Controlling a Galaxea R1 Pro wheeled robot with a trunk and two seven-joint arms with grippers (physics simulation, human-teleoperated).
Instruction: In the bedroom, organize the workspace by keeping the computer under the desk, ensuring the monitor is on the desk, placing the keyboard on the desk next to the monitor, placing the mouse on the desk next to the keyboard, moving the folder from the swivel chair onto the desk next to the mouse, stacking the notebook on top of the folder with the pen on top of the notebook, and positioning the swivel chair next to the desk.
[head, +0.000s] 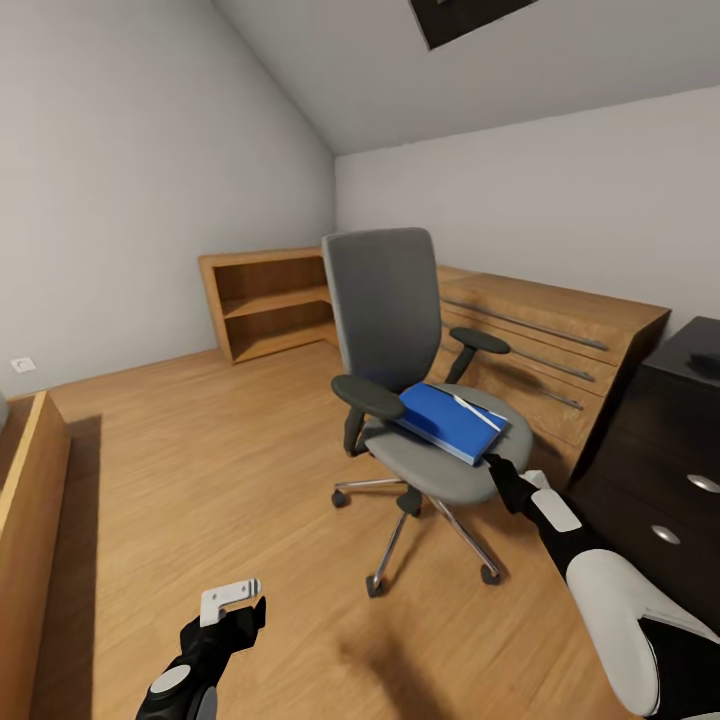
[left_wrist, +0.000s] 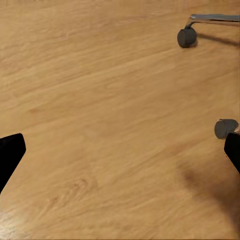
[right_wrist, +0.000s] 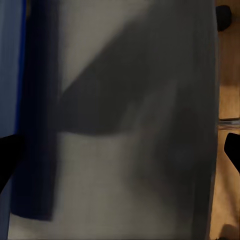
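Head view takes in one swivel chair (head: 400, 340) on the wood plank floor (head: 200, 470) of the bedroom, its grey back upright, two black armrests out to the sides and a chrome star base on black castors. One blue folder (head: 448, 420) lies flat on the seat, with one thin whitish pen (head: 470, 408) resting across its top. Behind the chair stand one open light-wood shelf unit (head: 265, 300) and one long light-wood cabinet (head: 560, 340) with three metal bars; one dark drawer unit (head: 670, 440) sits at the right edge. The right gripper (head: 497, 470) reaches to the near rim of the seat, just beside the folder's corner; in the right wrist view its two dark fingertips (right_wrist: 7, 160) stand wide apart over grey seat and blue folder (right_wrist: 10, 60), holding nothing. The left gripper (head: 232, 598) hangs low over bare floor, jaws wide and empty, and the left wrist view catches two castors (left_wrist: 186, 37) of the chair.
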